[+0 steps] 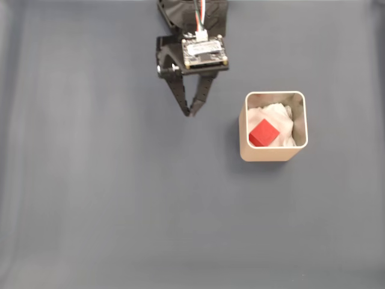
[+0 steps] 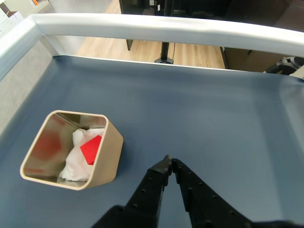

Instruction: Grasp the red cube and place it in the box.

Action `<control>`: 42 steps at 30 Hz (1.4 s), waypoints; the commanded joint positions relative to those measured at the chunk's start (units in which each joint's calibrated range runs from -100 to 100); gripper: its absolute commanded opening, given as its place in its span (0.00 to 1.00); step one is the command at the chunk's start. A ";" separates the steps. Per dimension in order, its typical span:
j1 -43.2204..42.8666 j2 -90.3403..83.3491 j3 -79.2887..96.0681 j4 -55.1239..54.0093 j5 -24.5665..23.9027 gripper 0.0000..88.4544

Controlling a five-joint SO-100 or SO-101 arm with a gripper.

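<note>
In the fixed view, the pincer (image 1: 190, 112) is hanging at about twelve o'clock from centre, its two black fingers meeting at the tips and gripping nothing. Nothing is lying on the grey counter (image 1: 108, 198) between it and the box (image 1: 272, 154), which is sitting near it at about four o'clock from the tips. One red cube (image 1: 263, 133) is resting tilted on white padding (image 1: 278, 114) inside that single box. In the wrist view, the box (image 2: 108, 156) is standing at nine o'clock from the pincer (image 2: 169, 162), with the red cube (image 2: 91, 149) showing inside. A pale raised rim (image 2: 156, 29) is bordering the counter's far edge.
</note>
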 commanded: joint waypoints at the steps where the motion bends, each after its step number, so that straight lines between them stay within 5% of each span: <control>1: 1.86 -5.00 2.88 -0.52 0.68 0.00; 42: 1.08 -28.63 35.25 7.20 1.22 0.00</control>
